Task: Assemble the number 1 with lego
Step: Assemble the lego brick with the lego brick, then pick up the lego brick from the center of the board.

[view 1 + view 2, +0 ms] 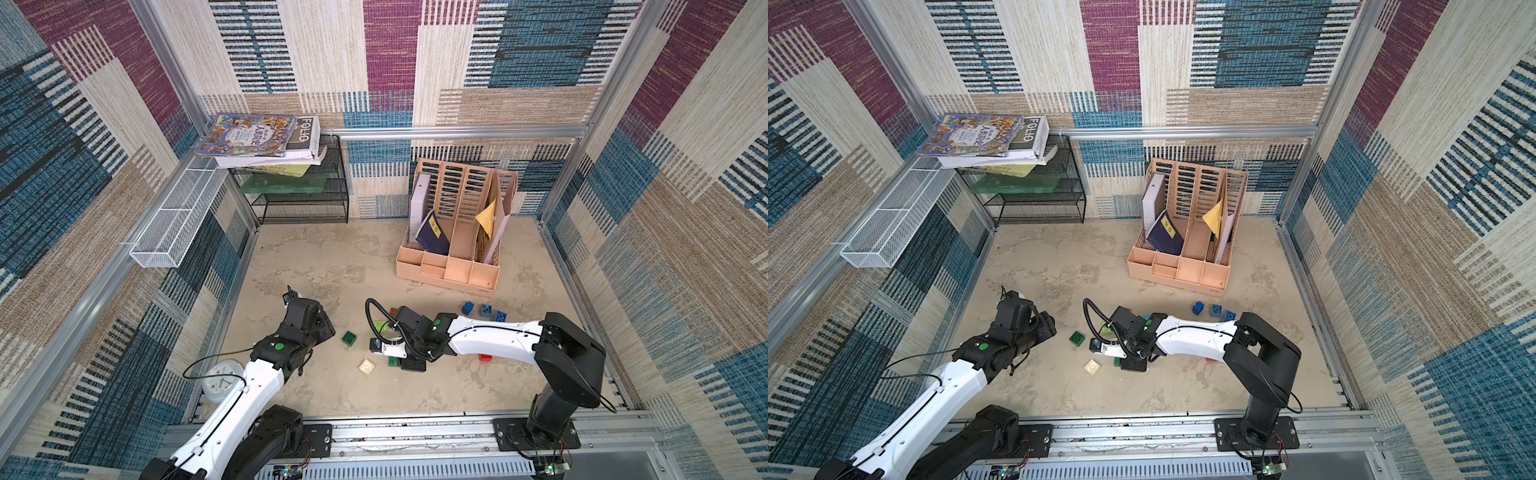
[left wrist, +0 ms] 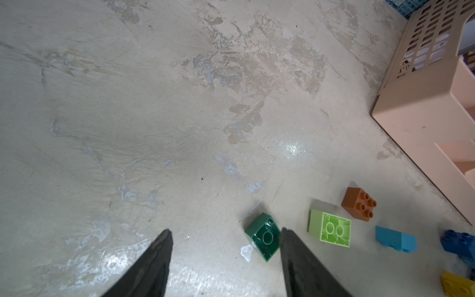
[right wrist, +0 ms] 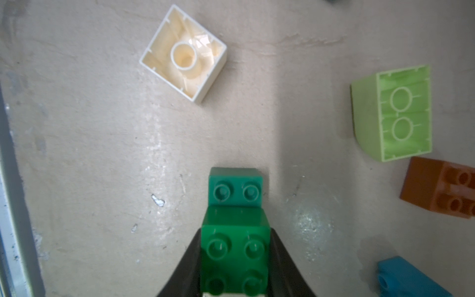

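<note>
Mottled beige plaster covered the bench point(image 1: 316, 266), walled in by patchwork carpet. My right end effector point(image 3: 235, 232) was clamped on a bright green four-stud plastic brick point(image 3: 235, 259), its studs facing the wrist camera. A darker green studded brick point(image 3: 235, 187) sat right against its far end, though I could not tell whether the two were joined. Beyond them lay a cream square brick point(image 3: 183, 55), hollow side up. Off to one side were a lime oblong brick point(image 3: 395, 113) hollow side up, a brown studded brick point(image 3: 437, 190) just beside it, and a light blue brick point(image 3: 408, 280). My left end effector point(image 2: 226, 231) stood fairly wide with nothing between its fingers. A dark green square brick point(image 2: 263, 236), hollow side up, showed just beside one fingertip in the wrist view. In a top view three blue bricks point(image 1: 485, 309) sat in a loose row near a peach plastic file organiser point(image 1: 453, 266), and a red brick point(image 1: 485, 357) showed beside my right forearm.
</note>
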You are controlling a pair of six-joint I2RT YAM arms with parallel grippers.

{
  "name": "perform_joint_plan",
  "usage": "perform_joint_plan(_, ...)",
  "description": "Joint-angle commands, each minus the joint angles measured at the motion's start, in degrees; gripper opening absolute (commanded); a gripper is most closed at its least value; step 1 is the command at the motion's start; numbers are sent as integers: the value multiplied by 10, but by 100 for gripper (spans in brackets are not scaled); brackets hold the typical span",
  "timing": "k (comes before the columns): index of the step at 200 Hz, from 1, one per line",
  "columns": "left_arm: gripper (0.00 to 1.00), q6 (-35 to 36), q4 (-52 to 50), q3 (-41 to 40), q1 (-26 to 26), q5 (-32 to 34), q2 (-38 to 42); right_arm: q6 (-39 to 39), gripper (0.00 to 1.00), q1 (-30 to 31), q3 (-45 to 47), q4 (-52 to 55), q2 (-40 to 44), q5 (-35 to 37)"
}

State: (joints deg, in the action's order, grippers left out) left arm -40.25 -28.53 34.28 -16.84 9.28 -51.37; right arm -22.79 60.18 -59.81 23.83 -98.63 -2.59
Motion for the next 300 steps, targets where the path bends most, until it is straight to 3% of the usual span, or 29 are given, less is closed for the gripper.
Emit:
perform_joint_plan(1, 69, 5, 2, 2, 0, 6, 1, -4, 21, -1, 8, 25, -1, 7)
perform_joint_plan(112, 69, 2, -9, 3, 1, 13, 10, -34, 22, -23, 21, 30, -55, 4)
perform_joint_plan(126, 69, 1, -10, 4, 1, 15, 10, -29, 31, -23, 12, 31, -52, -8)
perform_joint_plan(173, 69, 1, -12, 7, 1, 15, 8, 14, 78, -41, -26, -5, 15, -57)
perform_joint_plan(188, 69, 2, -14, 7, 1, 11, 9, 27, 84, -49, -35, -14, 35, -69)
perform_joint_plan(219, 69, 16, -26, 10, 1, -14, 8, 63, 87, -66, -5, -43, 96, -94)
perform_joint_plan(250, 70, 31, -33, 11, 1, -60, -7, 155, 84, -99, 78, -130, 185, -78)
perform_joint_plan(300, 70, 57, -33, 60, -11, -156, -127, 321, 82, -186, 152, -216, 280, -12)
